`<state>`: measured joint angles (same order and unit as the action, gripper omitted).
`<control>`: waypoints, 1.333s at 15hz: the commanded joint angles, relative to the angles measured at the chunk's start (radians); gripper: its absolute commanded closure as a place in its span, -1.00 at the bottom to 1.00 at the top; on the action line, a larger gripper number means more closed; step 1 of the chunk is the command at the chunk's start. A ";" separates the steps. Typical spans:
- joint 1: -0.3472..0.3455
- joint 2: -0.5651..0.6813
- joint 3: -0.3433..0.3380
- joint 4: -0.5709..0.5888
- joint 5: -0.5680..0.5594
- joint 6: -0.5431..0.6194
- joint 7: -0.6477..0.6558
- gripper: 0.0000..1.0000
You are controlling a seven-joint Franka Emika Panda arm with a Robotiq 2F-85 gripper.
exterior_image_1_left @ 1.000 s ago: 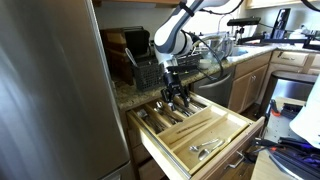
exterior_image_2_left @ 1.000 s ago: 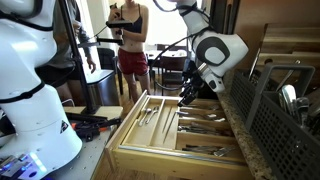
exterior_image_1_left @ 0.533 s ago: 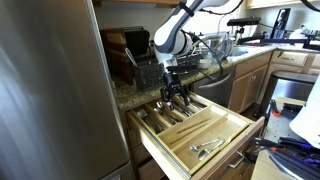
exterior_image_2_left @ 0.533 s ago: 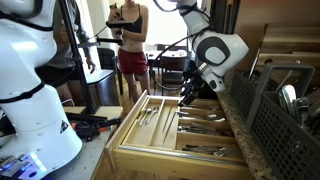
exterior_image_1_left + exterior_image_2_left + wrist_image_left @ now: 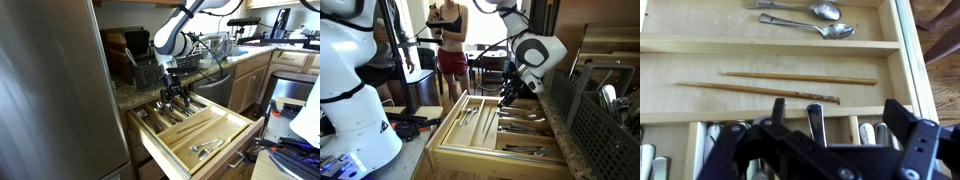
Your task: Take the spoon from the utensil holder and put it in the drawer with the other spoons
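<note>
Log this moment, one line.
gripper: over drawer, open | spoons: two, end compartment | chopsticks: middle compartment | holder: on counter

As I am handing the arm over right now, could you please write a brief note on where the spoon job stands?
Hand: low over the back of the wide pale wooden drawer, which stands open. The hand is fully open.
Slim silvery metal spoon: probably the handle seen between the hand's parts in the wrist view. Not gripped.
Black openwork utensil basket: behind the drawer.
Two silvery spoons lie in one compartment, two wooden chopsticks in the next.
Done: the hand is at the drawer.
Left: grip the spoon and put it with the others, then withdraw.
</note>
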<state>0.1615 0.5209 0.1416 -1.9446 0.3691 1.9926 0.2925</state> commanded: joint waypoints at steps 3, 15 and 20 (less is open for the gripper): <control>0.029 -0.034 -0.003 -0.049 -0.001 0.070 0.012 -1.00; 0.032 -0.034 0.016 -0.075 0.021 0.096 0.007 -1.00; 0.035 -0.026 0.032 -0.068 0.031 0.093 0.005 -1.00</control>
<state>0.1857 0.5208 0.1689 -1.9764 0.3749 2.0623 0.2932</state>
